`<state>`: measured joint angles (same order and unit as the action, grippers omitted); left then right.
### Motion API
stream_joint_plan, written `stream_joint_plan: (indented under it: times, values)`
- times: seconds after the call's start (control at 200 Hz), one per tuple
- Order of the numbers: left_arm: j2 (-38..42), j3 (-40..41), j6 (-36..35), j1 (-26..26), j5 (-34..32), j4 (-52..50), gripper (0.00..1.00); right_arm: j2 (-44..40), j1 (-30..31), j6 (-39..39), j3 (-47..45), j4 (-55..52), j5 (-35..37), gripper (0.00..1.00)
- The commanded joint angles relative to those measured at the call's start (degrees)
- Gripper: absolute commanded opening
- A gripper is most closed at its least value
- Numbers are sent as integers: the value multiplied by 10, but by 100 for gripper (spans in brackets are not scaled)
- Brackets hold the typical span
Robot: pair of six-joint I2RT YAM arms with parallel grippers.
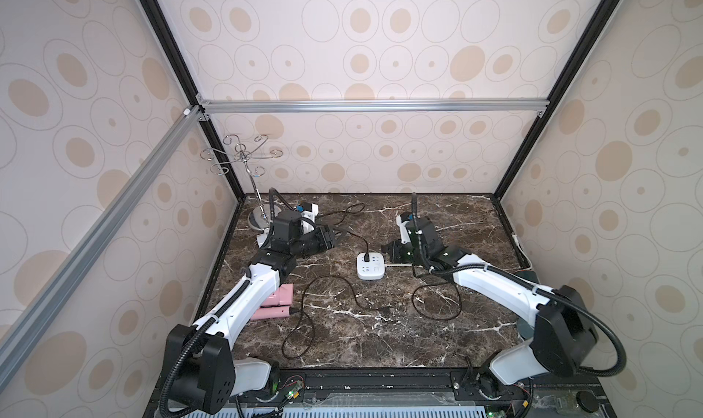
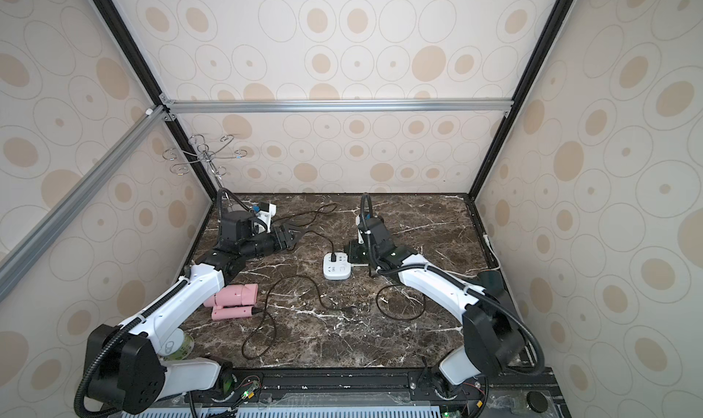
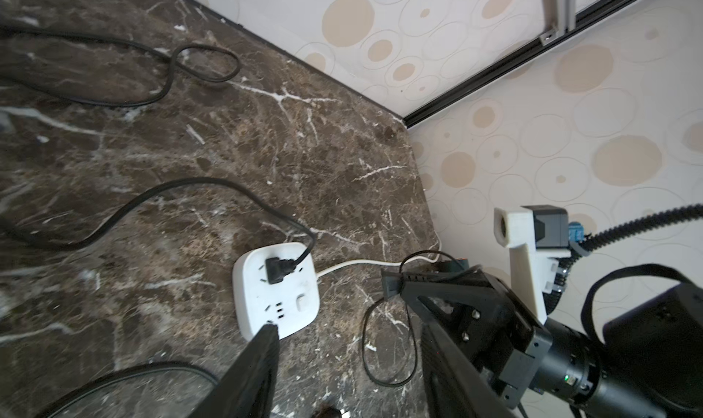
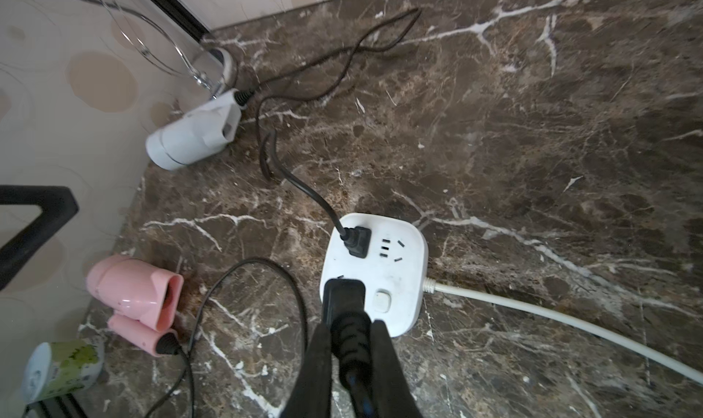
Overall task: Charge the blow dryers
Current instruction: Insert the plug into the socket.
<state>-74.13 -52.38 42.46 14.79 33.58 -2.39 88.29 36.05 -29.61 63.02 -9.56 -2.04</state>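
Two claws: right claw (image 4: 350,326) pinches a black plug (image 4: 344,294) over the socket block (image 4: 403,252); left claw (image 2: 295,232) gapes, empty.

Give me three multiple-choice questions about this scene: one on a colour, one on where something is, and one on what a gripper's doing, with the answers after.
1. The socket block has a cable that is: A black; B white; C pink.
2. The pink blow dryer is: A on top of the socket block; B lying on the table; C inside a box.
3. The right gripper is: A open and empty; B shut on the pink blow dryer; C shut on a black plug.

Answers: B, the cable leaving the block is white; B, it lies on the marble, apart from the block; C, it pinches the plug at the block.
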Motion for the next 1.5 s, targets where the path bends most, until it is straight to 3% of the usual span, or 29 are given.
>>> stream_joint_plan:
  times: [0.0, 0.145, 0.51, 1.496]
  values:
    - [18, 30, -25, -19, 11, -13, 59, 33, 5, 35, 34, -29, 11, 0]
    - [31, 61, -27, -39, 25, -7, 59, 92, 5, 49, 74, -59, -3, 0]
    - [47, 97, -28, -63, 47, 3, 59, 167, 5, 44, 90, -16, -2, 0]
    - [47, 113, -28, -70, 57, 10, 59, 220, 17, 66, 161, -91, 57, 0]
